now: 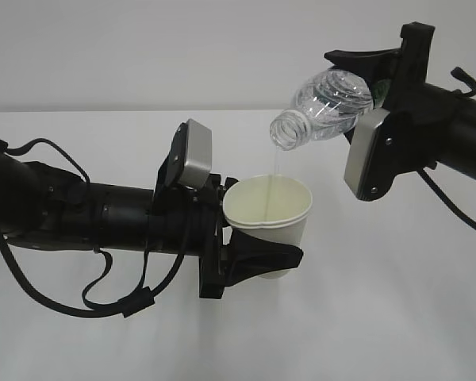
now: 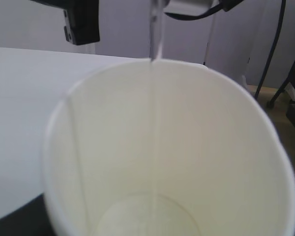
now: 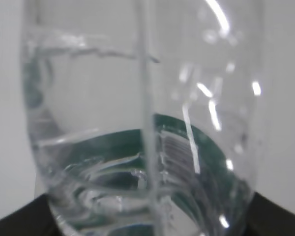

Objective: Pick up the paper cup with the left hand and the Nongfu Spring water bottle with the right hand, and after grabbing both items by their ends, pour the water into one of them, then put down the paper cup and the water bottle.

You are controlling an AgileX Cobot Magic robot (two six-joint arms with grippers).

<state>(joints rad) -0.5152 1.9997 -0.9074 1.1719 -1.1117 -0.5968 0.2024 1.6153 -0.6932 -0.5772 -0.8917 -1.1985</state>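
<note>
Paper cup [image 1: 268,213]: upright, clamped at its lower body in left gripper [image 1: 258,258], jaws part-open around it, clear of the table [image 1: 381,317]. Water bottle [image 1: 327,105]: tilted mouth-down above and right of cup, gripped near its base by right gripper [image 1: 378,71]. Water [image 1: 275,171]: thin stream falling from bottle mouth into cup.

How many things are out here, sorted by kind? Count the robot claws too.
Paper cups: 1, the paper cup
Bottles: 1, the water bottle
Claws: 2, the left claw and the right claw
Total: 4
</note>
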